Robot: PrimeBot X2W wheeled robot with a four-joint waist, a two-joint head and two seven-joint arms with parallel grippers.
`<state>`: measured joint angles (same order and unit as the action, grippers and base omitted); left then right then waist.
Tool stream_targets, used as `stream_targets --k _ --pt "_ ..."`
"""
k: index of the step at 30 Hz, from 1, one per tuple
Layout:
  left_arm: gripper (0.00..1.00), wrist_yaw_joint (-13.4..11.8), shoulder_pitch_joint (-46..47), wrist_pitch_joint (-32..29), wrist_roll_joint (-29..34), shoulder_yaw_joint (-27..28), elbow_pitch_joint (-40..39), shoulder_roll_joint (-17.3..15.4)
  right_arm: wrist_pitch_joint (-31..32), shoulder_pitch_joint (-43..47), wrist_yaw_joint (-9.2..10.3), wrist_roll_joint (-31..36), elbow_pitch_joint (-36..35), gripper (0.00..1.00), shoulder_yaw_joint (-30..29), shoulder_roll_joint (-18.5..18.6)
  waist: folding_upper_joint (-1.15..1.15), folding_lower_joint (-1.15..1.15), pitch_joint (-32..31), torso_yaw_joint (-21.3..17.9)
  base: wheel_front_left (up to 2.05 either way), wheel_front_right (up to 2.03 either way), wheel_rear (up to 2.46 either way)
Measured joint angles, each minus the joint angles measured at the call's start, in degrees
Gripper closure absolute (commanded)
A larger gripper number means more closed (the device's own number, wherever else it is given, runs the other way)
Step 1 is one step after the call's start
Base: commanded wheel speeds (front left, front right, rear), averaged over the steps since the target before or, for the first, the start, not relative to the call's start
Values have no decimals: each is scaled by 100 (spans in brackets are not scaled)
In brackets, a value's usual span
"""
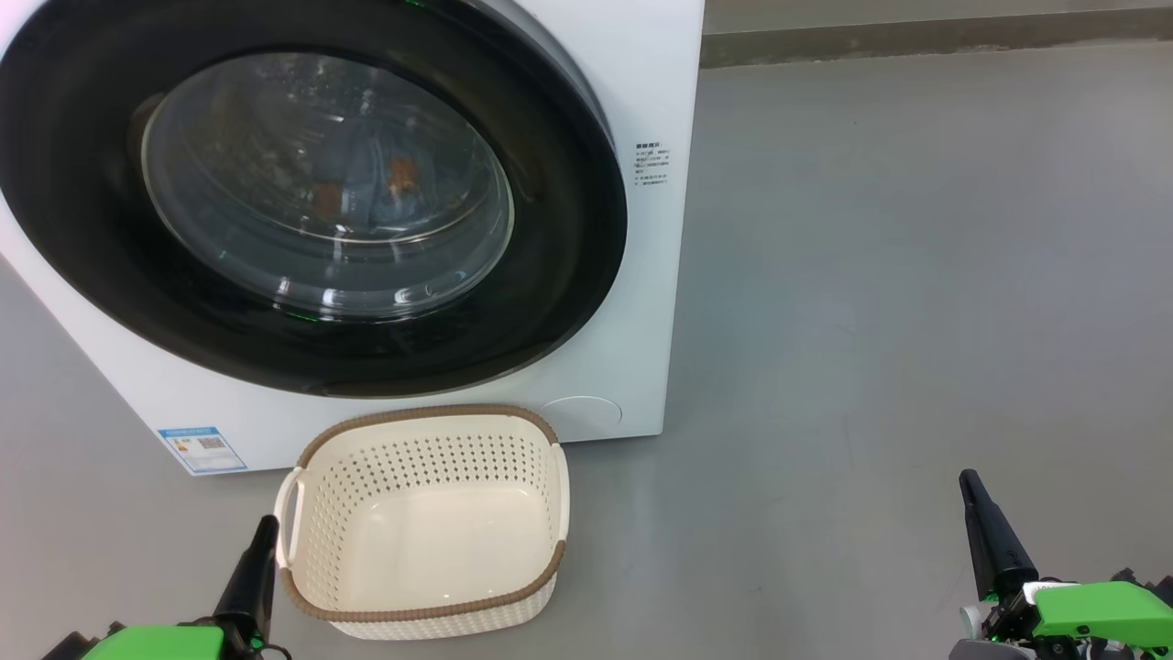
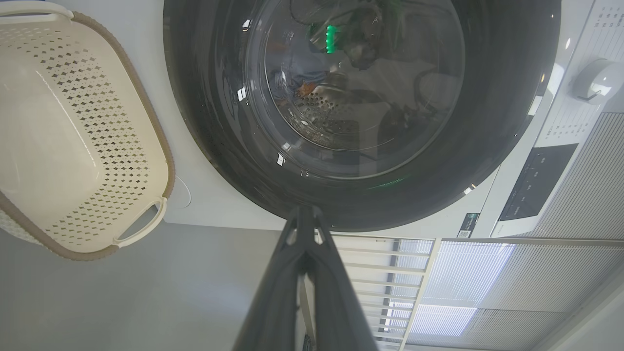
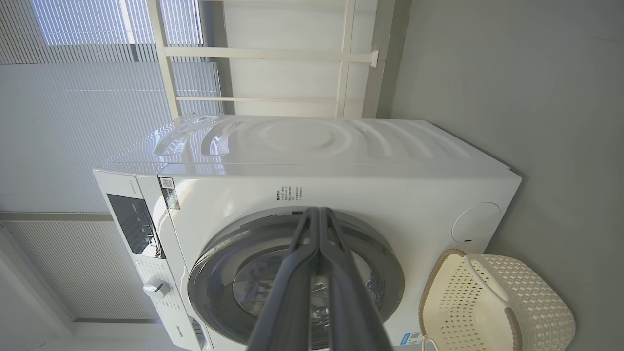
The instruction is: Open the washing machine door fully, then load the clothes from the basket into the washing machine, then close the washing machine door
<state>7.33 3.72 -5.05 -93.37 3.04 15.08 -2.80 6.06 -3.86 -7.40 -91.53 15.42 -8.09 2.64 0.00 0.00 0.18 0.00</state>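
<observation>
Washing machine door shut, clothes inside, basket empty; door lies ahead-left, nearer left gripper than right gripper, both jaws together.

From my screens I see a smooth grey floor running back to a darker skirting strip at the foot of the wall, and farther off pale slatted blinds glowing with daylight beside a white frame.

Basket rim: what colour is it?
The basket rim is brown, woven-looking; the head view shows it best.
</observation>
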Motion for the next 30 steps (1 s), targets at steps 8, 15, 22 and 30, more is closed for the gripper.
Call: stream_targets --k 8,15,22,30 --pt "100 0 0 -7 0 13 0 1 0 0 0 0 0 100 0 0 0 0 0 0 0 0 0" --pt "100 0 0 -8 0 24 1 3 0 0 0 0 0 100 0 -1 0 0 0 0 0 0 0" --pt "100 0 0 -9 1 38 1 5 0 0 0 0 0 100 0 -1 0 0 0 0 0 0 0" --pt "100 0 0 -51 1 54 1 8 0 0 0 0 0 100 0 -1 0 0 0 0 0 0 0"
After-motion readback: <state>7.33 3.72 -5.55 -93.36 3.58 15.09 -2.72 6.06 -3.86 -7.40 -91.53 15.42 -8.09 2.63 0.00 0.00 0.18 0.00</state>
